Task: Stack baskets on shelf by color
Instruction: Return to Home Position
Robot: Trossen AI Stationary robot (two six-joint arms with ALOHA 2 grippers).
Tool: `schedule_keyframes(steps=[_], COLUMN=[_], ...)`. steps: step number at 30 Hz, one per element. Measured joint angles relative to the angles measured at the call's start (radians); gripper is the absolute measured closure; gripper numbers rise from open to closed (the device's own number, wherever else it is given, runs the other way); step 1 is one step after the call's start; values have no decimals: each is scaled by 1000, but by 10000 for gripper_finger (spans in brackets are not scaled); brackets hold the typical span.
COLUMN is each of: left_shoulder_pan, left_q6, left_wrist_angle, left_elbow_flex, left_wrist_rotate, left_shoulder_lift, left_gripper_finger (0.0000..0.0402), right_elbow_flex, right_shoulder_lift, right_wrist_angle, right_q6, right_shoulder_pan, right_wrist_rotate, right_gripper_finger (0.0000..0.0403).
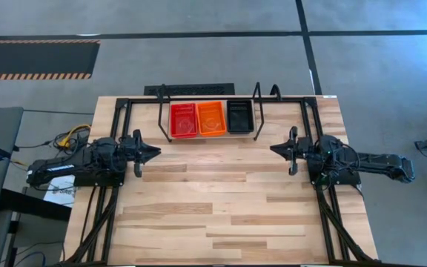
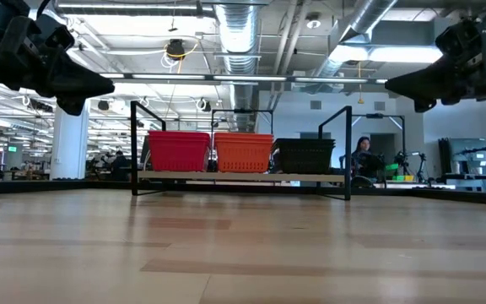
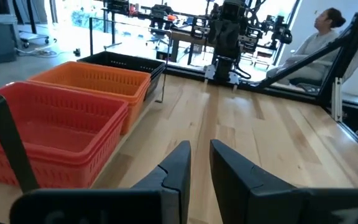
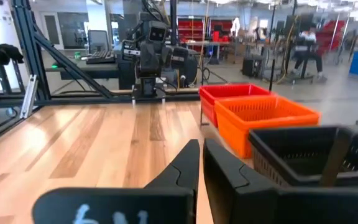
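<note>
Three baskets stand side by side with their bottoms on the shelf point(image 2: 226, 176) at the table's far edge: red point(image 1: 184, 120), orange point(image 1: 211, 119) and black point(image 1: 239, 116). The shelf's black upright rods point(image 1: 257, 111) rise at both ends. My left gripper point(image 1: 156, 152) hovers at the table's left side, level, pointing toward the right. My right gripper point(image 1: 274, 149) hovers at the right side, pointing toward the left. Both are slightly open, with nothing between the fingers, well clear of the baskets. In the left wrist view point(image 3: 201, 163) the red basket point(image 3: 48, 124) is nearest.
Bare wooden tabletop point(image 1: 221, 200) lies between and in front of the two arms. Black frame rails point(image 1: 124, 111) run along the table's sides and far edge. A person point(image 3: 319, 37) sits beyond the table's right side.
</note>
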Motion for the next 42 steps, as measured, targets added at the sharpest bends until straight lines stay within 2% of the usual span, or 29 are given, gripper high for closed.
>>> schedule_keyframes(steps=[5, 11, 42], left_shoulder_pan=[0, 0, 0], left_q6=[48, 10, 7], left_wrist_angle=[0, 0, 0], left_elbow_flex=[0, 0, -1], left_wrist_rotate=[-6, -6, -7], left_shoulder_lift=[0, 0, 0], left_gripper_finger=[354, 354, 354], right_elbow_flex=[0, 2, 1], right_shoulder_lift=[0, 0, 0], right_wrist_angle=[-61, -133, -147], right_q6=[45, 48, 45], right_shoulder_pan=[-1, -1, -1], right_wrist_rotate=[0, 0, 0], right_gripper_finger=[360, 360, 360])
